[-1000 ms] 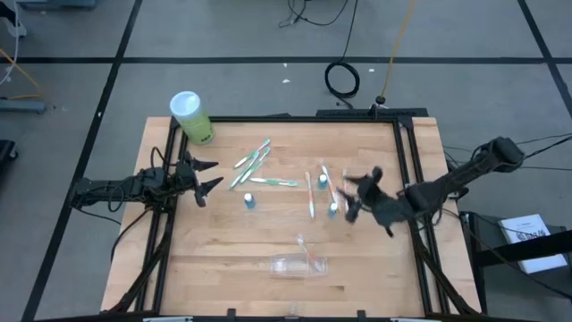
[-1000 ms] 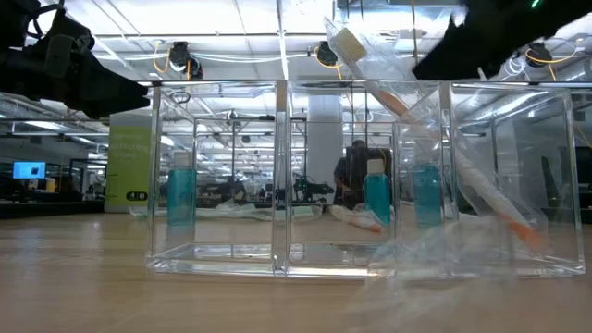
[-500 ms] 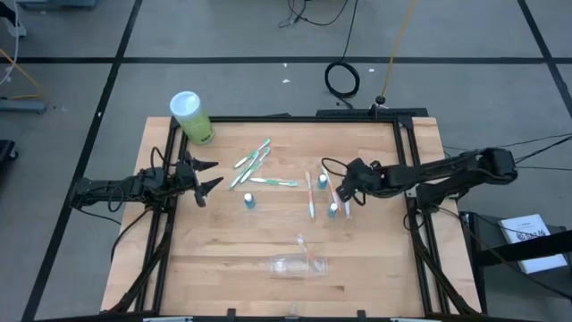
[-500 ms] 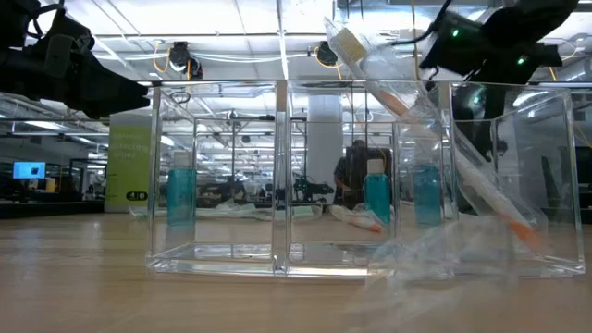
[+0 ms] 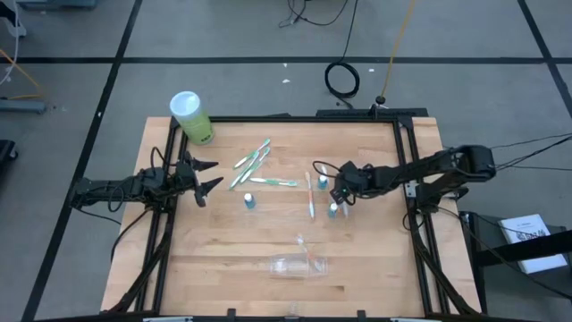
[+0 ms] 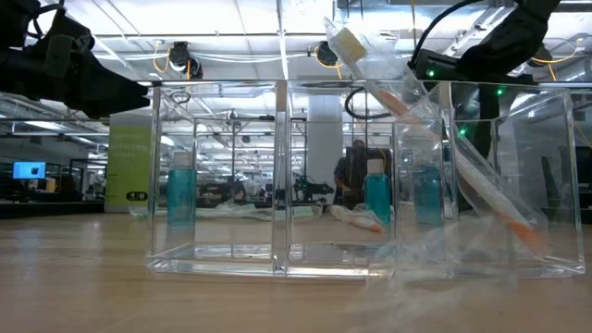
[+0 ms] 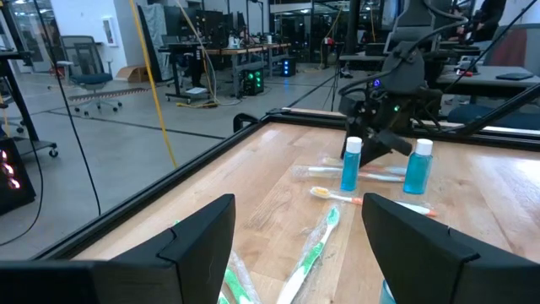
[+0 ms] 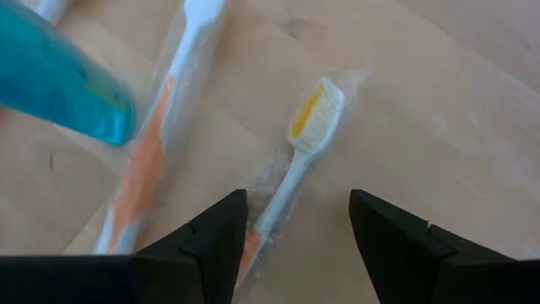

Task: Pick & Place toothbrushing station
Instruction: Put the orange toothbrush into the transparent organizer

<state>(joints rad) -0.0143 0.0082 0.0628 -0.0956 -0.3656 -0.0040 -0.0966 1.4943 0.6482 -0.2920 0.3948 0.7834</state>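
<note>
Right gripper (image 5: 336, 187) is seen low over the table's right-centre, its fingers (image 8: 211, 245) part open and holding nothing. In the right wrist view a pink-white toothbrush (image 8: 291, 160) lies between and just ahead of the two fingertips — no contact can be made out. Its yellowish bristle head points away from the gripper, long axis roughly in line with the gripper's reach. A second pink-white brush (image 8: 160, 127) lies beside it, near-parallel, with a blue tube (image 8: 63, 80) just beyond.

Left gripper (image 5: 207, 176) is held at the table's left edge, fingers (image 7: 198, 241) released and wide apart, nothing between them.

In the high view, the green-white toothbrushes (image 5: 252, 161) are noted near the table's centre-left, mostly on a diagonal axis, one lying nearly crosswise. A small blue tube (image 5: 249, 200) stands just below them. The clear box stands towards the near edge, well apart from both grippers.
</note>
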